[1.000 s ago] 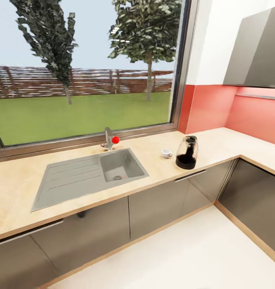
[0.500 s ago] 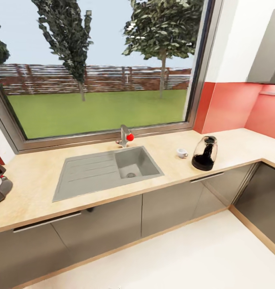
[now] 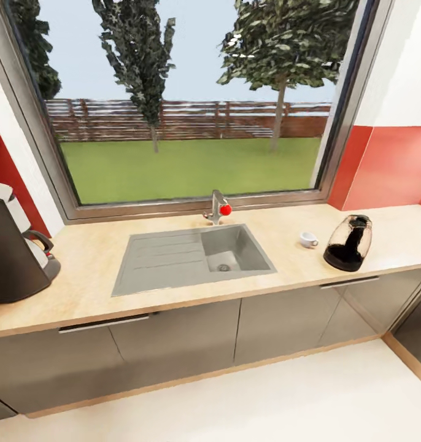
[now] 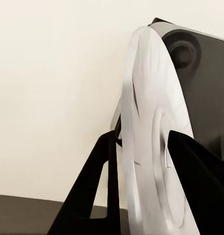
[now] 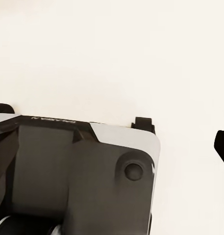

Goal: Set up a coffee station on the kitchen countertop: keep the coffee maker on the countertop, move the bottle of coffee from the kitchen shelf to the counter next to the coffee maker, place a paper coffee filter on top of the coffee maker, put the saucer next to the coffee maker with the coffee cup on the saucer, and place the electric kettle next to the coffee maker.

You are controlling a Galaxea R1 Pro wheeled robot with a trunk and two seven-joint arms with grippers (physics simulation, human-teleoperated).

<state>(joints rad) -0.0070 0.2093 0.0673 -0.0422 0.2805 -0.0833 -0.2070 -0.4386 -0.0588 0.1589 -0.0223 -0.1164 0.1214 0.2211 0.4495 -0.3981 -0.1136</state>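
Observation:
In the head view the dark coffee maker (image 3: 11, 252) stands on the beige countertop (image 3: 88, 270) at the far left. A small white coffee cup (image 3: 308, 239) sits right of the sink, and beside it stands the glass electric kettle (image 3: 348, 244) with a black base. In the left wrist view my left gripper (image 4: 141, 196) is shut on a white saucer (image 4: 151, 98) held on edge between the black fingers (image 4: 87, 196). In the right wrist view one dark fingertip (image 5: 222, 147) of the right gripper shows far out at the edge, with nothing held.
A grey sink (image 3: 192, 258) with a drainboard and a faucet (image 3: 218, 207) with a red knob lie mid-counter under a big window. Grey cabinet fronts (image 3: 173, 344) run below. A red backsplash (image 3: 382, 166) rises at the right. Pale floor lies in front.
The whole head view has swung left, so the camera moved. The coffee maker has come further into view at the left. Cup and kettle keep their places on the counter.

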